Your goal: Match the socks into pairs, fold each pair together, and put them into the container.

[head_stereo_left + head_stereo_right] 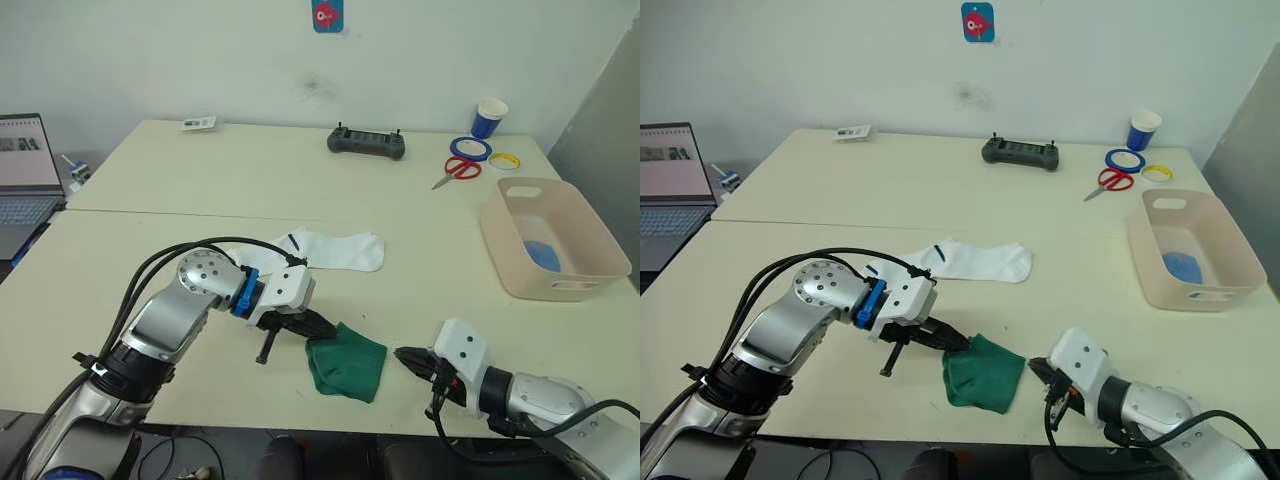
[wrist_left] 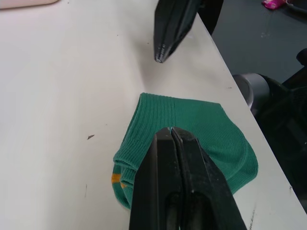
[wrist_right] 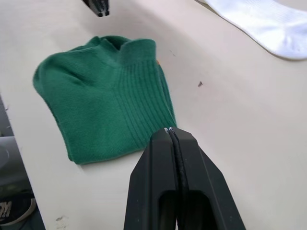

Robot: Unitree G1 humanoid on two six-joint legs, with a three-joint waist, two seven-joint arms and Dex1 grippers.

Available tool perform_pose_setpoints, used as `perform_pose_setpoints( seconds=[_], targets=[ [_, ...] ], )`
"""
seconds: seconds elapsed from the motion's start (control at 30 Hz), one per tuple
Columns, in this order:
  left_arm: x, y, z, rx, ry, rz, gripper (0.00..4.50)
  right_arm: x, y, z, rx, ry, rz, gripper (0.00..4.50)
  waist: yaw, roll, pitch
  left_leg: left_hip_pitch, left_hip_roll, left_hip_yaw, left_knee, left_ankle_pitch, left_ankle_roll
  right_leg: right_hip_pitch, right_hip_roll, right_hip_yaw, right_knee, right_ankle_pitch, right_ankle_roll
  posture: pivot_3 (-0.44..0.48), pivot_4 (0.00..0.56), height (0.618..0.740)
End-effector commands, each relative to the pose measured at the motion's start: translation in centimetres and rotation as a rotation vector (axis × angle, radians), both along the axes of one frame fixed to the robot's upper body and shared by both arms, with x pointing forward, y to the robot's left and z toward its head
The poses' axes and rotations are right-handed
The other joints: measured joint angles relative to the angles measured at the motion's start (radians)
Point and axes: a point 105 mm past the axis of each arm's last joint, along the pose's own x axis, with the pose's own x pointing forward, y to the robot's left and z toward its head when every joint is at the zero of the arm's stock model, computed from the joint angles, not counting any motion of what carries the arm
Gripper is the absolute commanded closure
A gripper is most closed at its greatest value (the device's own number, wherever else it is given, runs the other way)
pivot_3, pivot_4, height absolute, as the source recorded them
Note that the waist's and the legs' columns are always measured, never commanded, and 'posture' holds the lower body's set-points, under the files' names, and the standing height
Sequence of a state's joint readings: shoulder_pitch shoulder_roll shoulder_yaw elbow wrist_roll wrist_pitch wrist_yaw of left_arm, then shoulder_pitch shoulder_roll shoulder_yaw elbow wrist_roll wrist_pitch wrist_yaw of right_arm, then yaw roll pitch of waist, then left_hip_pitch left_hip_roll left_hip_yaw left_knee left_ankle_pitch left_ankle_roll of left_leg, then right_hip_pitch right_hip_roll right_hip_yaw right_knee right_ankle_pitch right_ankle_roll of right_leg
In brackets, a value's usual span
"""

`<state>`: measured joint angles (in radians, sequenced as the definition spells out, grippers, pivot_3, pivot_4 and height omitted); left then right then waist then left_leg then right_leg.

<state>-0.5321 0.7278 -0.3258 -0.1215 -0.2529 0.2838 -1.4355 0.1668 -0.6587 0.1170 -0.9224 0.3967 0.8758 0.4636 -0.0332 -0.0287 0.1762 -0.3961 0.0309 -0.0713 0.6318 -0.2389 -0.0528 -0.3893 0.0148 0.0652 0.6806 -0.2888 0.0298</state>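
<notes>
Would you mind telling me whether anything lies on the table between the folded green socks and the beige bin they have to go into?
Nothing visible does. The green socks lie near the front edge, and the bare tabletop runs from them to the bin.

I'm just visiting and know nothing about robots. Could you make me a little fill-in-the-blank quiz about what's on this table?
1. The folded soft fabric bundle lying between the left tool and the right tool is dark ____.
2. Inside the beige-pink rectangular plastic bin lies something light ____.
3. The flat sock lying further back on the table is ____.
4. Both tools' fingers are ____.

Missing words: green; blue; white; shut
</notes>
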Motion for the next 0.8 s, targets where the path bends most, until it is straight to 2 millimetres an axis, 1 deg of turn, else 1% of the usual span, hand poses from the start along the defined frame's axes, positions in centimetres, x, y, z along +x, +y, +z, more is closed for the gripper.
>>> perform_pose_setpoints(
  seconds=[0.03,0.13,0.27,0.3,0.4,0.57,0.73,0.8],
  targets=[
    [0.8,0.6,-2.3,0.065,-0.029,0.012,4.50,-0.2,-0.2,0.2,0.010,0.052,-0.029,4.45,0.000,0.000,0.000,0.000,0.000,0.000,0.000,0.000,0.000,0.000,0.000,0.000,0.000,0.000,0.000,0.000,0.150,0.740],
    [1.2,0.9,-3.8,0.098,-0.036,0.005,4.50,0.1,-0.6,-0.2,0.024,0.112,-0.067,4.45,0.001,0.000,0.000,0.000,0.000,0.000,0.000,0.000,0.000,0.000,0.000,0.000,0.000,0.000,0.000,0.000,0.150,0.740],
    [2.1,1.2,-5.4,0.137,-0.043,0.033,4.50,-0.1,-0.4,-0.5,0.110,0.214,-0.096,4.45,0.002,0.000,0.000,-0.001,0.000,0.000,0.000,0.000,0.000,0.000,0.000,0.000,0.000,0.000,0.000,0.000,0.150,0.740],
    [2.2,1.5,-5.8,0.151,-0.048,0.037,4.50,-0.1,-0.5,-0.6,0.115,0.229,-0.107,4.29,0.002,0.000,0.000,-0.001,0.000,0.000,0.000,0.000,0.000,0.000,0.000,0.000,0.000,0.000,0.000,0.000,0.150,0.740],
    [2.1,2.4,-6.5,0.177,-0.044,0.045,4.50,0.0,-0.8,-0.9,0.130,0.275,-0.147,3.52,0.002,0.001,-0.001,0.000,0.000,0.000,0.000,0.000,0.000,0.001,0.000,0.000,0.000,0.000,0.000,0.000,0.150,0.740],
    [1.9,3.5,-7.0,0.202,-0.052,0.052,4.50,-0.1,-0.1,-1.3,0.271,0.402,-0.215,1.79,0.001,0.003,-0.003,0.003,0.000,0.000,0.000,0.000,0.000,0.002,0.000,0.001,0.001,0.000,0.000,0.000,0.150,0.740],
    [1.4,4.3,-7.6,0.228,-0.057,0.053,4.50,-0.4,0.2,-2.0,0.349,0.521,-0.273,0.04,-0.004,0.007,-0.006,0.004,0.001,0.000,-0.001,0.000,0.000,0.002,0.001,0.001,0.001,0.000,0.000,0.000,0.150,0.740],
    [1.3,4.5,-7.8,0.231,-0.053,0.056,4.50,-0.6,0.6,-2.2,0.387,0.561,-0.266,0.02,-0.005,0.008,-0.009,0.004,0.001,0.000,-0.001,0.000,0.000,0.002,0.001,0.001,0.001,0.000,-0.001,0.000,0.150,0.740]
  ],
)
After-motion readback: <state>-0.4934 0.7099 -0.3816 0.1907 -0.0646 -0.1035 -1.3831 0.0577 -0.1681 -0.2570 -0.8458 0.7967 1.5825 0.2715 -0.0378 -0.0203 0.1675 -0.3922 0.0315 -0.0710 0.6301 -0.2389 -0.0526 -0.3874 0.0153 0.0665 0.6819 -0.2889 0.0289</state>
